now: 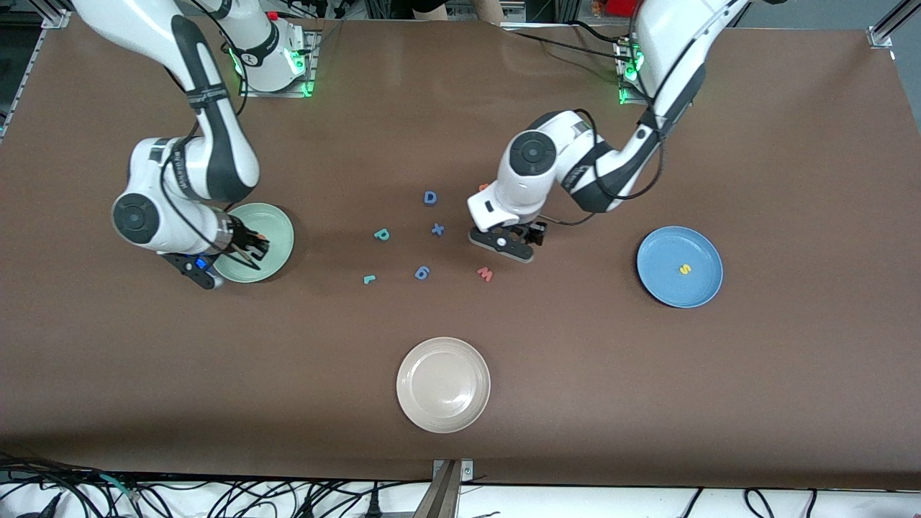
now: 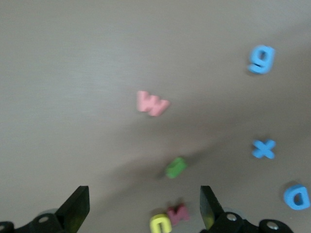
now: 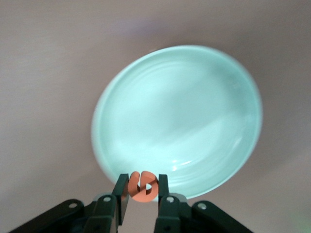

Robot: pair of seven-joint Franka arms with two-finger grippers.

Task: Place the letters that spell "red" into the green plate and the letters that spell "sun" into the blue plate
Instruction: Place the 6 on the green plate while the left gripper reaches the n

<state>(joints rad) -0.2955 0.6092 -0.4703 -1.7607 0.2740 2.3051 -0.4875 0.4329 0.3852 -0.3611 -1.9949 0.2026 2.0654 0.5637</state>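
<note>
While the right claw (image 3: 142, 188) pinches the orange e (image 3: 142, 186) over the green plate (image 1: 277, 219) at the frame's left, the left claw (image 2: 144, 208) gapes wide mid-frame above loose letters. Yellow s (image 1: 686, 270) sits in the blue plate (image 1: 665, 284).

Brown table (image 1: 719, 403), plain, no pattern. Green plate (image 1: 277, 223) pale mint, plain. Blue plate (image 1: 665, 284) medium blue, plain, with yellow "s" (image 1: 686, 270) on it. Cream-white plate (image 1: 443, 385), plain, at 6 o'clock from the letter cluster. Orange "e" (image 3: 143, 186) between the black fingers of the right gripper (image 3: 143, 190). Teal "p" (image 1: 382, 234); teal "r" (image 1: 369, 279) at 7 o'clock from it. Blue "D" (image 1: 430, 198), blue "x" (image 1: 437, 229), blue "g" (image 1: 422, 273). Pink "w" (image 1: 485, 273). In left wrist view: green letter (image 2: 175, 167), yellow letter (image 2: 160, 224), dark-red letter (image 2: 178, 212). Arms white with dark grey joints; left gripper (image 2: 144, 213) black.
</note>
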